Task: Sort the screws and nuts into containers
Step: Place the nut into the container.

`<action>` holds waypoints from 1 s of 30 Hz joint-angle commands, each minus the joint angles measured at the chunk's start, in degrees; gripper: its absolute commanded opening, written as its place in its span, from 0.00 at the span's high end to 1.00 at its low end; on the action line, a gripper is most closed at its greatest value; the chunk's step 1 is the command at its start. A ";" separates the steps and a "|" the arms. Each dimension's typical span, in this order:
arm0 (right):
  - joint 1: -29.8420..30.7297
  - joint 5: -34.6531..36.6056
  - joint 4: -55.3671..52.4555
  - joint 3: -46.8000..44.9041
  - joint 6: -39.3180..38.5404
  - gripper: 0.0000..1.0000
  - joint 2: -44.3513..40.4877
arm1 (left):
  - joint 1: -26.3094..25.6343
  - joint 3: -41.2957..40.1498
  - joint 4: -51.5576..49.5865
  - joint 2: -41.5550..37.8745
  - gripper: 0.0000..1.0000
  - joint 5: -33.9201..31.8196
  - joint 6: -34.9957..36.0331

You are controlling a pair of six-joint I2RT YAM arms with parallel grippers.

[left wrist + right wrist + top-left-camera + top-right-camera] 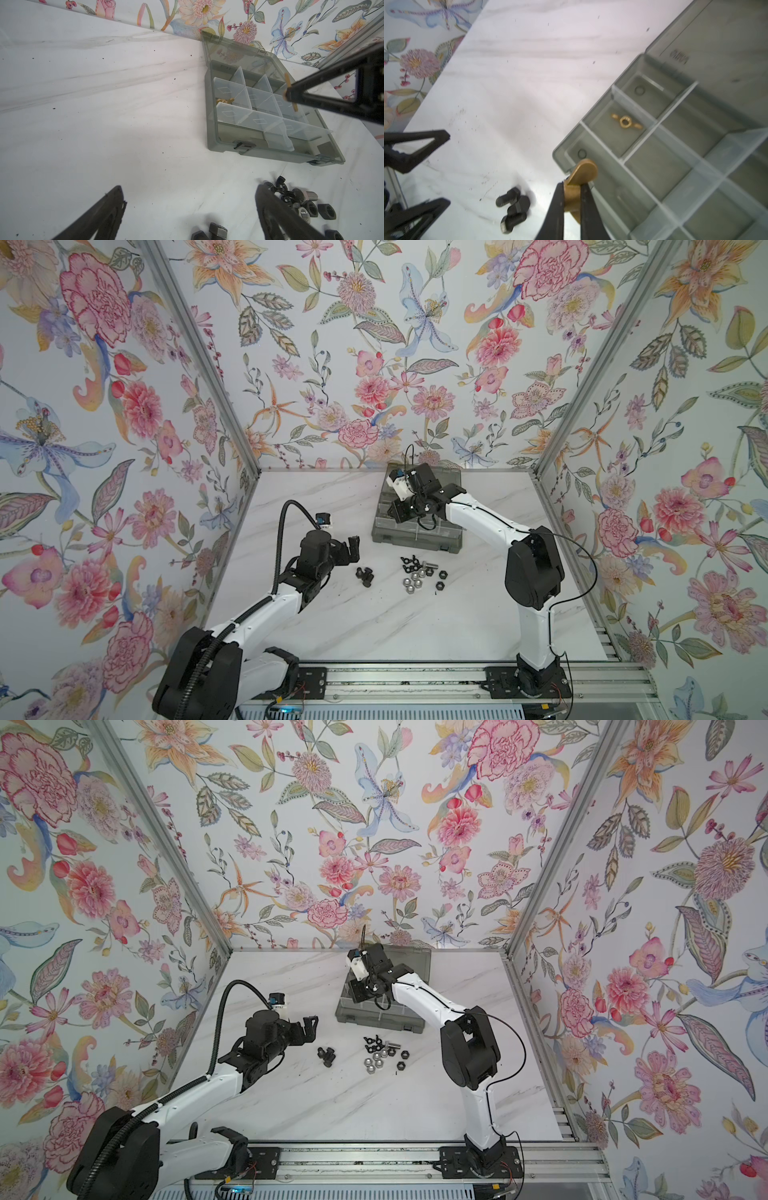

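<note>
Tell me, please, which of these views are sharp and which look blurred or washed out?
Both top views: evenly lit and sharp, though the nuts are tiny. Left wrist view: table washed out, organiser box fairly crisp. Right wrist view: soft throughout, the held brass wing nut and black bolts blurred.

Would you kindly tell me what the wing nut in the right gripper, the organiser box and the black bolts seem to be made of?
The wing nut looks like brass, or brass-plated, from its matt yellow-gold colour. The organiser box is smoky grey translucent plastic; the wallpaper shows through its lid. The black bolts are probably steel with a dull black coating.
</note>
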 commanded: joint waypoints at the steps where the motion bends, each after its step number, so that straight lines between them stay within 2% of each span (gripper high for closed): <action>1: -1.69 -0.47 -0.60 4.70 -2.88 1.00 4.43 | 0.41 -0.49 2.13 0.73 0.01 1.54 -1.55; 12: -0.14 5.69 -1.61 16.91 -8.69 1.00 14.71 | 0.29 -0.04 2.49 1.54 0.01 2.22 -1.61; 30: 0.09 8.44 -1.94 16.86 -9.57 1.00 18.26 | 0.30 -0.92 4.24 2.09 0.01 4.15 -2.02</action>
